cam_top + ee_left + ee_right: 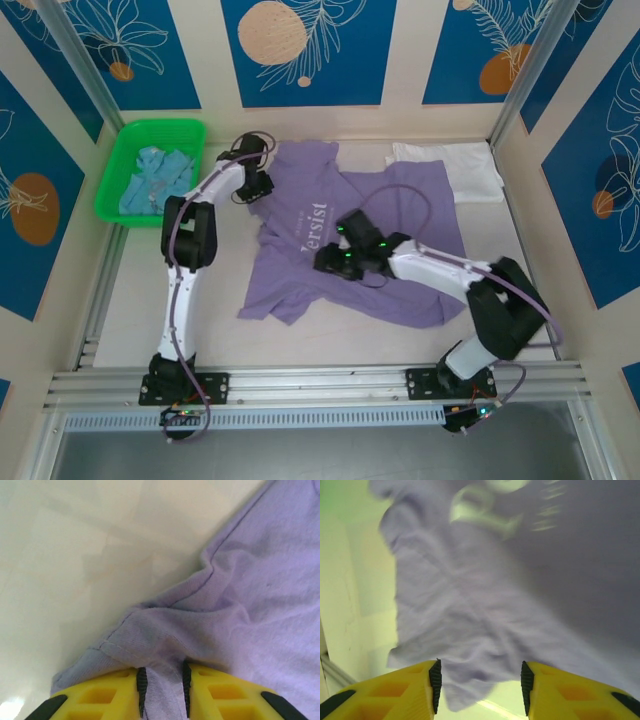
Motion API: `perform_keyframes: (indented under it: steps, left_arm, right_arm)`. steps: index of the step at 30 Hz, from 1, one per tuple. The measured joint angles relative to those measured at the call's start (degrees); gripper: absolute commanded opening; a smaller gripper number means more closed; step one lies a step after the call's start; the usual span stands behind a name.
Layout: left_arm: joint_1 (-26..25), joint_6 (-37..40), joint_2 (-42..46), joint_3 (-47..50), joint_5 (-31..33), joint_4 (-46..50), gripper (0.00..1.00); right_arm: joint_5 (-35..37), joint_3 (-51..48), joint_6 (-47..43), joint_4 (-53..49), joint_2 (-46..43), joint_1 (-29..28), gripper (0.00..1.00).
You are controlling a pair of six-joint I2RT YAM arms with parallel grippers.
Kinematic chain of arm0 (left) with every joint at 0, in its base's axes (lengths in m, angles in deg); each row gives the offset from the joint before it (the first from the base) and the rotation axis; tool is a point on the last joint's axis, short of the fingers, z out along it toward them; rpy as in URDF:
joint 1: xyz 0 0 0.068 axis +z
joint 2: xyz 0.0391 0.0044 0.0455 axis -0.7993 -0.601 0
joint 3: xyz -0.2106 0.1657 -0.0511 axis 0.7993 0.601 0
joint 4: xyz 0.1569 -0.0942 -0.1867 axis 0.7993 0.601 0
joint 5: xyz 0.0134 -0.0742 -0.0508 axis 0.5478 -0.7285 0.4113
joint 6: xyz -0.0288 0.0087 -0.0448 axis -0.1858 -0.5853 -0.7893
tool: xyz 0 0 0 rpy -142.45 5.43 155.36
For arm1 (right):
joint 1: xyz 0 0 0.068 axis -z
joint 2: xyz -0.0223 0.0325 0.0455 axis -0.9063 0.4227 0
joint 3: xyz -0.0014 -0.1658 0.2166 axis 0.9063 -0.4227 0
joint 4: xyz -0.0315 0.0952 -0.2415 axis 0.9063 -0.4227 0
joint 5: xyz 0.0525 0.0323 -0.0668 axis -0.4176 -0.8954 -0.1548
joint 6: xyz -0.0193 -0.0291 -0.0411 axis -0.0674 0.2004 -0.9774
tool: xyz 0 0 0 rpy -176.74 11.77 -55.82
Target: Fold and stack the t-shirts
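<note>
The lavender-purple t-shirt (345,240) lies rumpled across the middle of the table, its white lettering (316,222) facing up. My left gripper (262,186) is at the shirt's back left edge, shut on a pinched fold of its hemmed purple cloth (165,645). In the left wrist view that gripper (162,680) has cloth filling the narrow gap between its pads. My right gripper (324,262) hovers over the shirt's middle. In the right wrist view this gripper (480,682) is open, with the purple cloth (470,610) below and ahead. A folded white t-shirt (450,170) lies at the back right. A light blue t-shirt (152,182) sits crumpled in the basket.
The green plastic basket (120,170) stands at the back left corner. Blue and cream walls close in the table on three sides. An aluminium rail (320,382) runs along the near edge by the arm bases. Bare table (130,310) shows at the front left.
</note>
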Motion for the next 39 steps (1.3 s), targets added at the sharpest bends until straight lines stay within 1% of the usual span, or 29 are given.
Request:
perform_keyframes:
  steps: [3,6,8,14,19,23,27,30,33,36,39]
  left_arm:
    - [0.33,0.07,-3.91,-6.97,0.0,2.01,0.29]
    - [0.79,0.52,-7.67,-13.68,0.02,3.96,0.29]
    - [1.2,0.94,-9.33,-16.72,0.02,4.92,0.29]
    - [3.69,1.14,-9.94,-17.86,0.28,6.78,0.29]
    - [6.4,1.14,-7.28,-12.87,0.26,4.7,0.31]
    - [7.78,1.55,-7.13,-12.79,-0.52,4.42,0.33]
    - [8.04,2.25,-8.37,-15.47,-1.62,5.64,0.34]
    - [8.09,3.02,-10.08,-18.64,-1.97,6.91,0.35]
    - [8.09,3.54,-11.76,-21.88,-1.95,8.17,0.36]
    - [8.13,4.17,-12.74,-24.0,-1.75,8.79,0.37]
    - [8.31,4.68,-12.87,-24.28,-1.7,9.16,0.43]
  right_arm:
    - [-0.44,9.03,1.18,0.72,10.05,-4.7,0.45]
    - [-0.66,17.31,2.03,0.85,18.99,-7.06,0.43]
    - [-0.66,21.18,2.45,0.31,23.23,-8.11,0.43]
    - [-1.16,28.46,3.48,-1.84,31.26,-11.23,0.42]
    - [-3.45,31.93,4.76,-1.81,34.1,-14.4,0.42]
    - [-7.21,34.14,5.64,-1.18,36.13,-17.25,0.43]
    - [-11.32,35.19,6.14,-0.57,37.35,-19.71,0.44]
    - [-13.05,35.26,6.19,-0.79,37.46,-21.03,0.48]
    - [-14.19,35.71,6.1,-1.22,37.46,-21.29,0.52]
    - [-15.28,38.75,5.68,-3.5,37.79,-21.03,0.55]
    - [-15.47,41.77,4.24,-4.26,37.03,-20.81,0.59]
